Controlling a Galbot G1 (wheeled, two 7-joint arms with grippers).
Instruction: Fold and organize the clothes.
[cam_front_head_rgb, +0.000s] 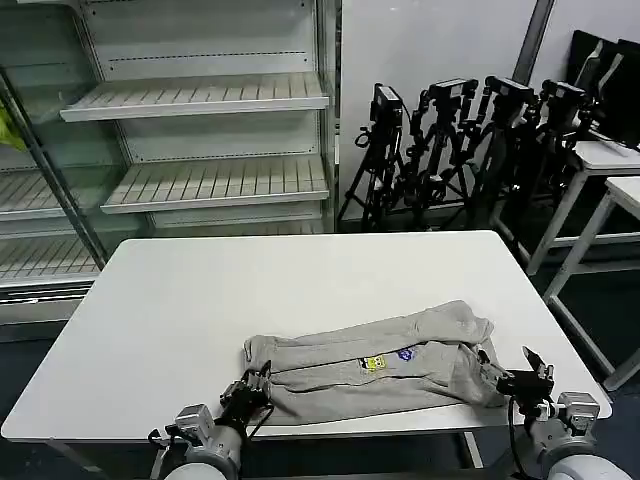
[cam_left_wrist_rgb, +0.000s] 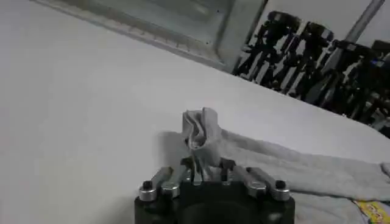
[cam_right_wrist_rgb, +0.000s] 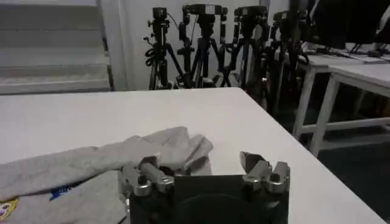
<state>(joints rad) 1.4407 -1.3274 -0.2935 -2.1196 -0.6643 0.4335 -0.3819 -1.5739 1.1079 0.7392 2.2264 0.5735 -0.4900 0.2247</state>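
The clothes, one light grey T-shirt (cam_front_head_rgb: 380, 362), lie folded into a long band near the front edge of the white table (cam_front_head_rgb: 300, 280), with a small coloured print (cam_front_head_rgb: 390, 358) facing up. My left gripper (cam_front_head_rgb: 257, 381) is shut on the band's left end. In the left wrist view a bunch of cloth (cam_left_wrist_rgb: 198, 129) stands up from the left gripper (cam_left_wrist_rgb: 204, 165). At the shirt's right end my right gripper (cam_front_head_rgb: 509, 360) stands open. In the right wrist view the right gripper (cam_right_wrist_rgb: 200, 163) has one finger at the cloth's edge (cam_right_wrist_rgb: 177, 146) and the other over bare table.
An open shelving unit (cam_front_head_rgb: 200, 100) stands behind the table on the left. Several black tripods (cam_front_head_rgb: 450, 140) crowd the back right, and more white tables (cam_front_head_rgb: 610, 180) stand at the right. The shirt lies close to the table's front edge (cam_front_head_rgb: 350, 428).
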